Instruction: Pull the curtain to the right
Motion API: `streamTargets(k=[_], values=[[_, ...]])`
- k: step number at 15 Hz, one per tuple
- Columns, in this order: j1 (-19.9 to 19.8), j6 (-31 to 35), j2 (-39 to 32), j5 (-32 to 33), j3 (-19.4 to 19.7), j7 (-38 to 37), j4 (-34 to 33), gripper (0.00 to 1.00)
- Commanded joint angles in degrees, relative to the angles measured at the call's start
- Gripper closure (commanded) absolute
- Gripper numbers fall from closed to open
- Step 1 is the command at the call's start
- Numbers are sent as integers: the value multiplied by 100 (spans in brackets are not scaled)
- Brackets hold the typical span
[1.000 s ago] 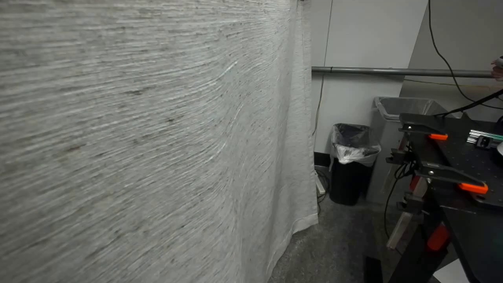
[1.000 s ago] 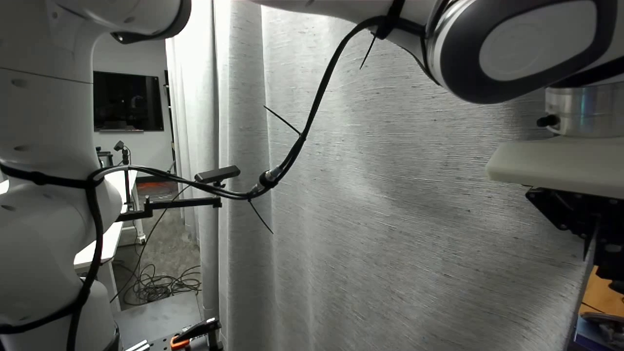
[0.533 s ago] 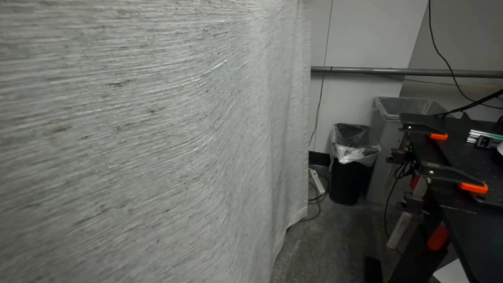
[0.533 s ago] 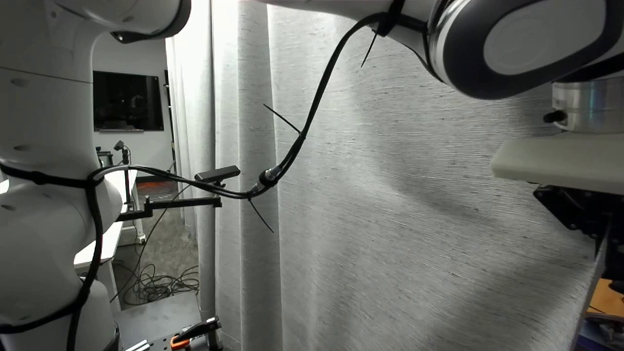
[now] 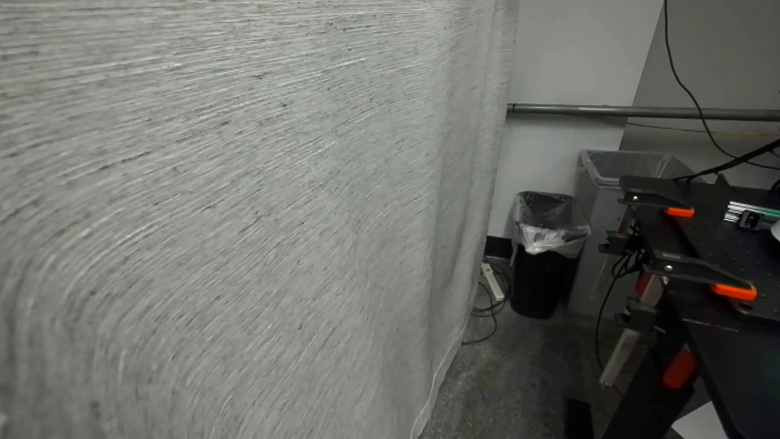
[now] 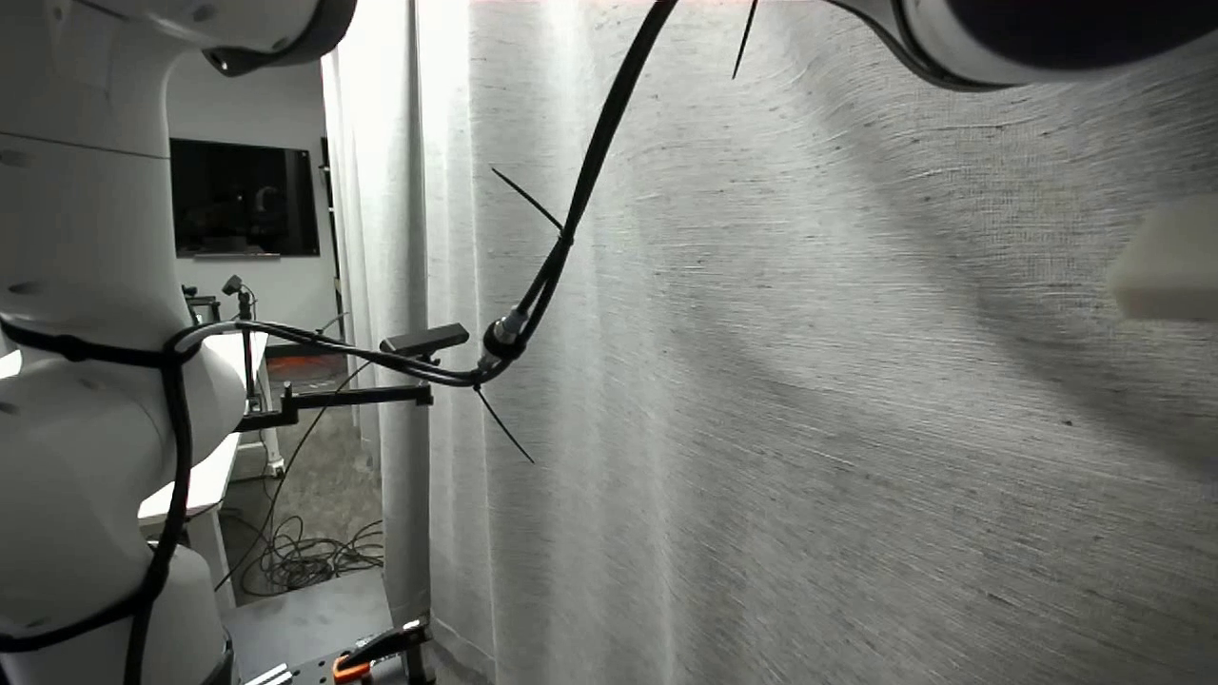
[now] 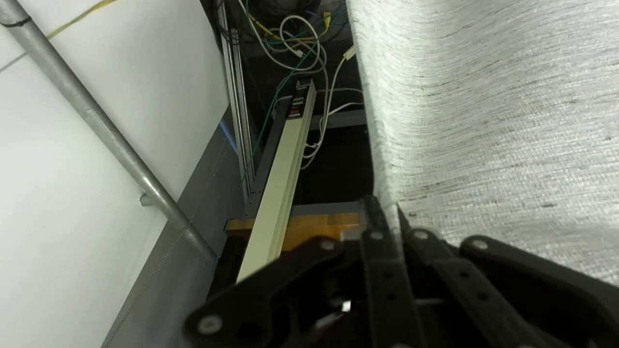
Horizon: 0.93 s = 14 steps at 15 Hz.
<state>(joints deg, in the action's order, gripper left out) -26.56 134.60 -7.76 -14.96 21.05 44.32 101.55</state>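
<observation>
The curtain (image 6: 761, 400) is a large light-grey woven drape that fills most of an exterior view. It also spans the left of an exterior view (image 5: 274, 213), with its far edge near the bins. In the wrist view the curtain (image 7: 503, 121) hangs at the right, its side edge running down between my fingers. My gripper (image 7: 386, 212) is shut on that edge, one dark finger on each side of the fabric. In an exterior view only a blurred pale block of my hand (image 6: 1166, 266) shows at the right border; the fingers are out of view there.
A black bin (image 5: 542, 262) and a grey bin (image 5: 634, 164) stand beyond the curtain. A black table (image 5: 725, 256) with orange-tipped clamps is at the right. A camera (image 6: 423, 341) sits on a bracket before the curtain. A wall pipe (image 7: 96, 116) and cables (image 7: 309, 58) show in the wrist view.
In an exterior view my hand has moved right, nearly out of frame, and the arm has risen. The curtain's held edge has gone out of view at the right; its folds have shifted.
</observation>
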Motion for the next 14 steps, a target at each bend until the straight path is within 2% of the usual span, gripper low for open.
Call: streamTargets(k=[1, 7, 14], values=[[107, 97, -6, 268, -98, -263, -13, 99], [439, 44, -4, 123, -522, -183, 252, 99], [823, -3, 256, -1, -935, -292, 1068, 99]])
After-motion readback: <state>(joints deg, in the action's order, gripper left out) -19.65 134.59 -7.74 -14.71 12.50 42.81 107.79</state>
